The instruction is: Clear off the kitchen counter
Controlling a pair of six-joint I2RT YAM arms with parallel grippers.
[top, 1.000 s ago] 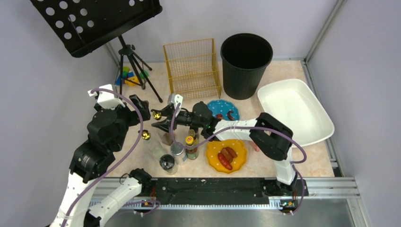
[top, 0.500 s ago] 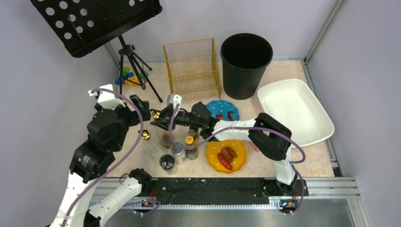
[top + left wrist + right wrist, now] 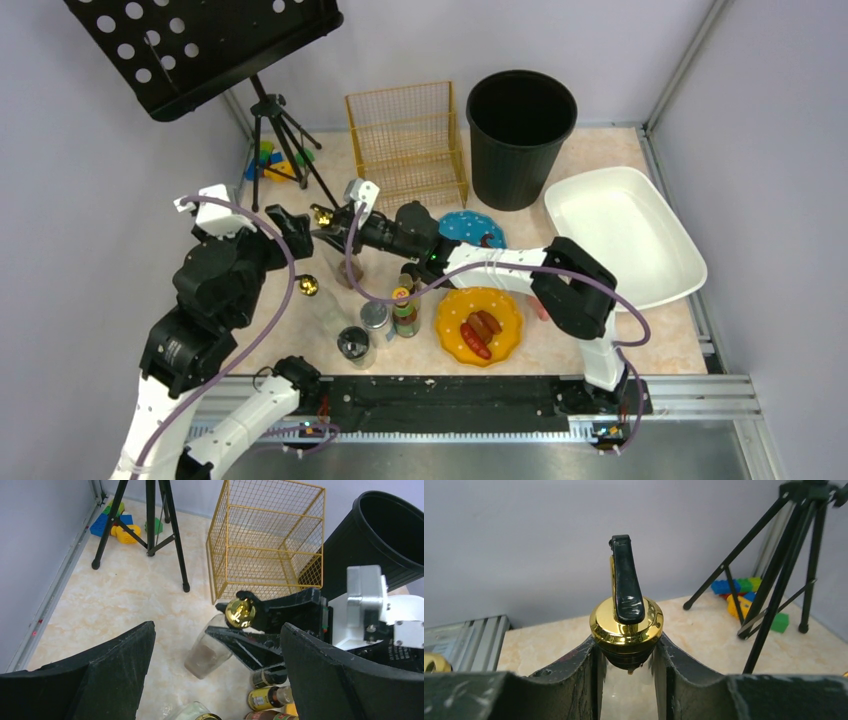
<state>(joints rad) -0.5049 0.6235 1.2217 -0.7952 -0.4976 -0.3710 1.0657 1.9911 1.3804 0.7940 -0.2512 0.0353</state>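
The kitchen counter point(image 3: 600, 150) is beige and marbled. My right gripper point(image 3: 325, 216) is shut on the gold-and-black pourer cap point(image 3: 626, 622) of a clear glass bottle point(image 3: 207, 652). The bottle hangs tilted below the jaws, in front of the gold wire basket point(image 3: 408, 140). I cannot tell if its base touches the counter. My left gripper point(image 3: 217, 630) is open and empty, with its fingers point(image 3: 120, 660) wide on either side of that bottle, nearer to me. In the top view the left gripper point(image 3: 290, 240) is just left of the right one.
A second gold-capped glass bottle point(image 3: 312, 292), two jars point(image 3: 356, 345) and small sauce bottles point(image 3: 405, 312) stand near the front. Sausages lie on a yellow plate point(image 3: 505, 345) and a blue plate point(image 3: 455, 225). A black bin point(image 3: 520, 135), white tub point(image 3: 620, 235), tripod point(image 3: 285, 140) and toy bricks point(image 3: 270, 162) stand farther back.
My right gripper closed on the bottle's cap and moved it away, toward the basket. The left arm shifted slightly to the left.
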